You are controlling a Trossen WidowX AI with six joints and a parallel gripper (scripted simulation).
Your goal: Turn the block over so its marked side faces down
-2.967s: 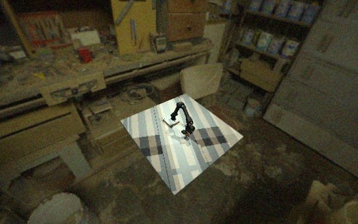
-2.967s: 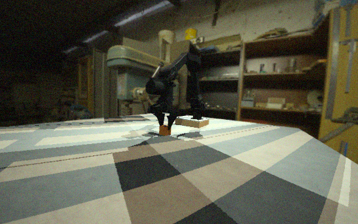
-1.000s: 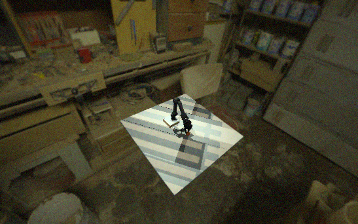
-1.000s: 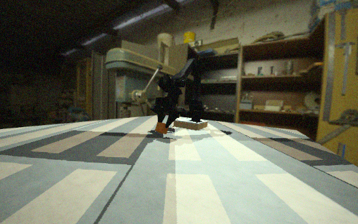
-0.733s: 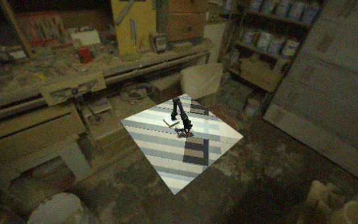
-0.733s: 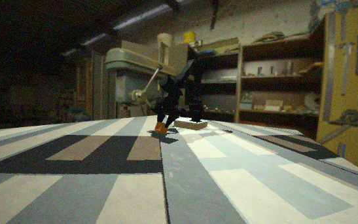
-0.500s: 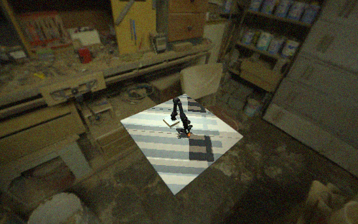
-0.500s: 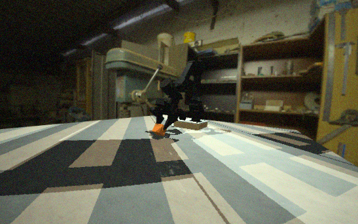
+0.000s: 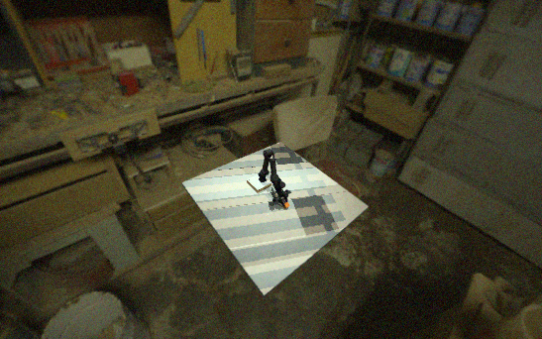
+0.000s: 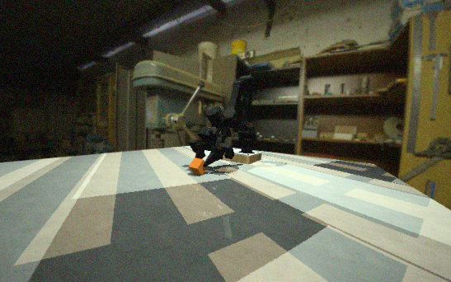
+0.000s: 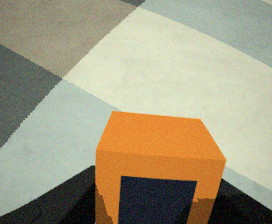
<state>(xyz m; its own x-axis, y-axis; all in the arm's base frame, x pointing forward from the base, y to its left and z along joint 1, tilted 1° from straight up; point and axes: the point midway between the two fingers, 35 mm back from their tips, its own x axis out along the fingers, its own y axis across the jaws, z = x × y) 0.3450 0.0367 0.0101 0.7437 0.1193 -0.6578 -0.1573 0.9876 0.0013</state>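
An orange block (image 9: 286,204) (image 10: 197,166) (image 11: 159,136) is held tilted low at the table (image 9: 252,258) (image 10: 147,231); I cannot tell whether its lower edge touches. In the wrist view its dark marked side (image 11: 157,202) faces the camera, with the lower part cut off by the frame. My gripper (image 9: 284,202) (image 10: 200,163) (image 11: 153,181) is shut on the block, one black finger on each side. The gripper leans at an angle in the exterior view. The block's underside is hidden.
A flat pale board with a wooden edge (image 9: 258,183) (image 10: 250,158) lies on the table beside the arm's base. Striped and dark patches pattern the table top. Shelves and a workbench stand beyond the table.
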